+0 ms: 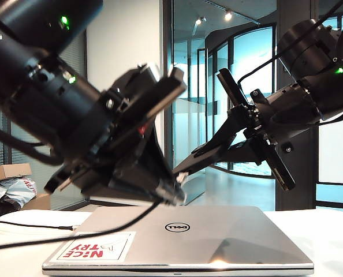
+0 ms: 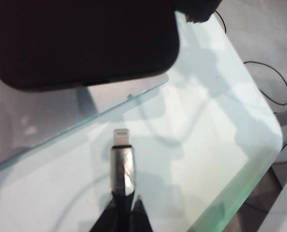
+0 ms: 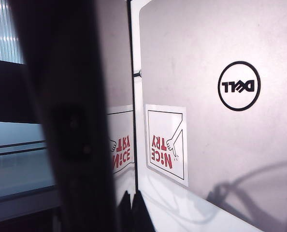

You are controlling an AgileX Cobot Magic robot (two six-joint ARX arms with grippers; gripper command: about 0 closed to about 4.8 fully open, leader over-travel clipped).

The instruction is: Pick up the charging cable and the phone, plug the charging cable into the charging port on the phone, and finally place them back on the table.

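Grippers [image 1: 180, 190] [image 1: 203, 153] raised over laptop [image 1: 217, 236], angled inward

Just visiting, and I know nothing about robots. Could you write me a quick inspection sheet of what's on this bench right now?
Surface: white table, mostly covered by a closed silver Dell laptop.
Job's things: charging cable and black phone both lifted, plug aimed at the phone's edge, not yet in.
Clutter: the laptop, with a "Nice try" sticker.
Grippers: left gripper shut on the cable; right gripper shut on the phone.
Cables: another black cord lying on the table.
Surroundings: glass-walled hall behind; cardboard box.
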